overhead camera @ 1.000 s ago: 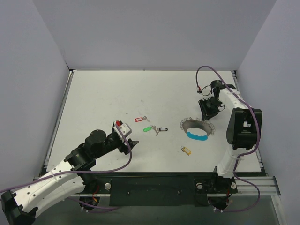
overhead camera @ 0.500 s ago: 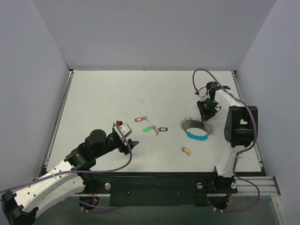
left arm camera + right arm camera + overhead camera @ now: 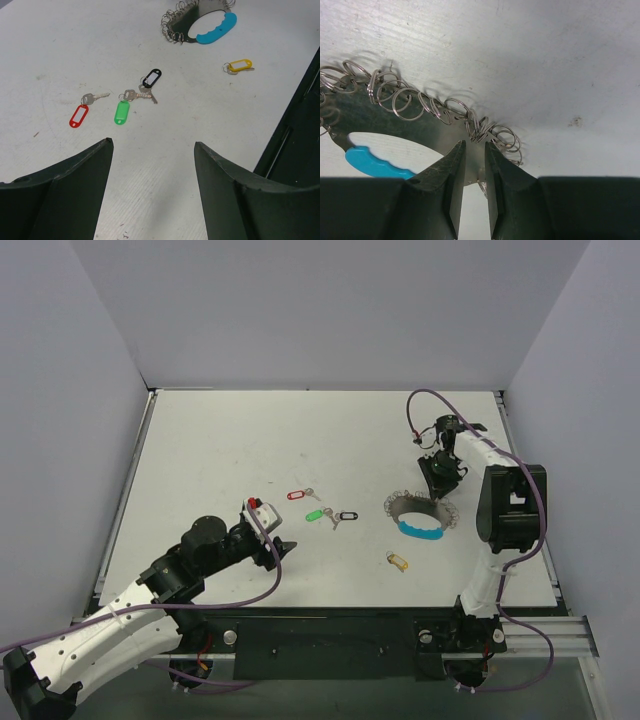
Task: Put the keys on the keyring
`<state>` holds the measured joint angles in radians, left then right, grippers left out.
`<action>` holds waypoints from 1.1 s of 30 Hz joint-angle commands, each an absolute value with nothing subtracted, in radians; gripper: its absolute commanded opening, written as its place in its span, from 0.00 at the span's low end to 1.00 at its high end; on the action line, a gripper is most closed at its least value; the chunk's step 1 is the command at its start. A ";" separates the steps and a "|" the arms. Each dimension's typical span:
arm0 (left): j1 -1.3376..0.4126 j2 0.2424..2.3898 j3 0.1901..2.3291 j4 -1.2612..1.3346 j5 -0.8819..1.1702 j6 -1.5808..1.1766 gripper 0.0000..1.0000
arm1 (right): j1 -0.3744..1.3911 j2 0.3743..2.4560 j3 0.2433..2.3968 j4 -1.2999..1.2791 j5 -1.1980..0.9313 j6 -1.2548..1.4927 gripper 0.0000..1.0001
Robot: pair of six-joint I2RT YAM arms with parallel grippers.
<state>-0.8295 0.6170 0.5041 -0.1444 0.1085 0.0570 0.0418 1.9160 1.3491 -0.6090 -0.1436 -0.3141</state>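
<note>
Two arms work over one white surface, the largest thing we see. The left arm stretches low over the near left part. The left arm's jaws stand wide apart with nothing between them, and through that gap its wrist camera looks across bare surface to the keys beyond. The right arm folds up at the right side and reaches down to the far rim of the keyring. The right arm's jaws are drawn narrow, with only a thin slot between them. Their tips sit at the keyring's edge, just beside a bunched cluster of wire loops. We cannot tell whether they pinch anything.

The keyring lies flat, right of centre, a loop of silvery coils with a bright blue curved segment on its near side.

Four keys lie loose on the surface, all apart from the keyring. The red-tagged key lies furthest left. The green-tagged key and the black-tagged key lie close together near the centre, their metal ends meeting. The yellow-tagged key lies alone, nearer the front edge than the keyring.
</note>
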 commanded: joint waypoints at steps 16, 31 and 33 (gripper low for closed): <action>-0.824 0.612 0.549 -0.132 0.129 0.063 0.76 | 0.031 1.936 1.353 -0.660 -0.092 -0.316 0.14; -0.822 0.615 0.549 -0.133 0.133 0.064 0.76 | 0.015 1.925 1.356 -0.666 -0.100 -0.313 0.14; -0.821 0.615 0.549 -0.133 0.135 0.063 0.76 | 0.012 1.922 1.356 -0.666 -0.103 -0.313 0.15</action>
